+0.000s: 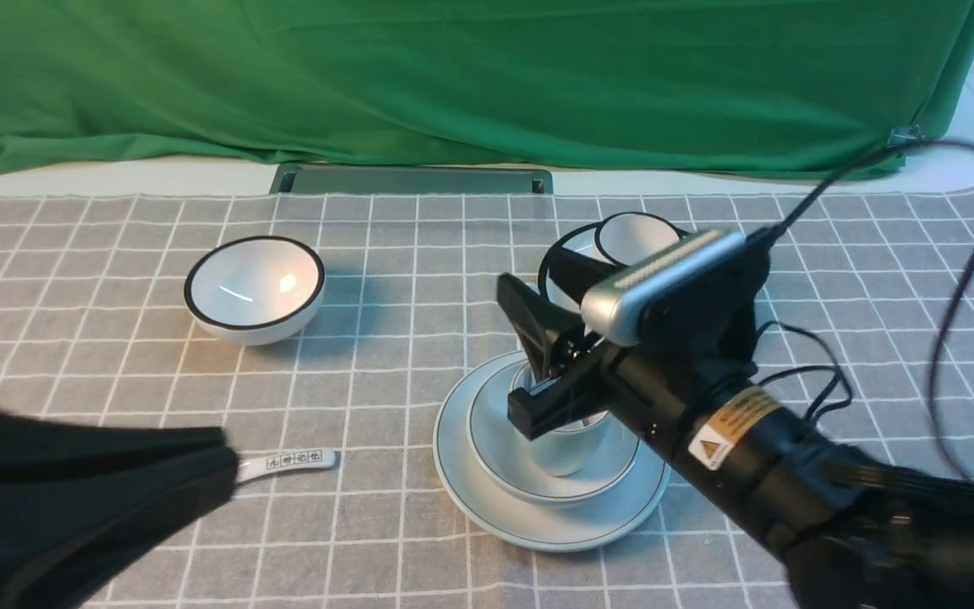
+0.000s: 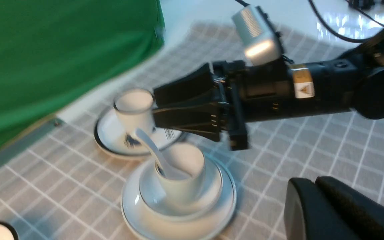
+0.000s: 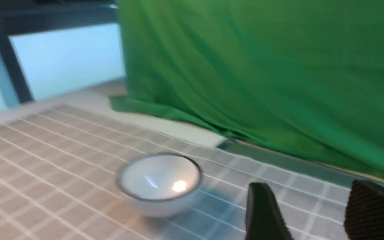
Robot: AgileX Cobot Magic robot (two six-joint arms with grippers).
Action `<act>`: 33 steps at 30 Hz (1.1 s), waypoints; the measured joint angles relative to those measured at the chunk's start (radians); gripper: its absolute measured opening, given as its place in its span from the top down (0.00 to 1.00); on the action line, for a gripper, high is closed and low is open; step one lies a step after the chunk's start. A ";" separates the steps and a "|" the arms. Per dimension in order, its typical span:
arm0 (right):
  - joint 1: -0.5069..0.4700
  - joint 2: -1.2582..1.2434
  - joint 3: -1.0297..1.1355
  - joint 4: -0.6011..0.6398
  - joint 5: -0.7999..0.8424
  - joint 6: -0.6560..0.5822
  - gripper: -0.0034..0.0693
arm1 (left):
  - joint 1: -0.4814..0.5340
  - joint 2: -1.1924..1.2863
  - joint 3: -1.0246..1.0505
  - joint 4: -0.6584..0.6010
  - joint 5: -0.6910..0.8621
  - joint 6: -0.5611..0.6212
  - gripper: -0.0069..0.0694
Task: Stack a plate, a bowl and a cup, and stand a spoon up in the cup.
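Spoon point(image 2: 147, 143), glossy white ceramic, leans in one round cup point(image 2: 182, 181) just below the wide-spread right claw point(image 3: 312, 213); one bowl point(image 1: 495, 457), one plate point(image 1: 460, 474) beneath. Left claw point(image 1: 229, 461) pinched tight together.

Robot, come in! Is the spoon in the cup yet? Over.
Copy: left tool shut, right tool open above cup. Stack up: spoon leaning in cup, in bowl, on plate. Right tool close by spoon handle.
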 joint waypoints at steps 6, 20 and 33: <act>0.065 -0.320 0.000 -0.001 0.509 -0.023 0.63 | 0.000 -0.196 0.230 -0.037 -0.249 -0.001 0.89; 0.073 -0.753 0.000 -0.001 1.395 0.095 0.89 | 0.000 -0.304 0.582 -0.053 -0.537 -0.023 0.89; 0.073 -0.778 0.000 -0.001 1.428 0.096 0.85 | 0.000 -0.307 0.678 -0.053 -0.529 -0.023 0.89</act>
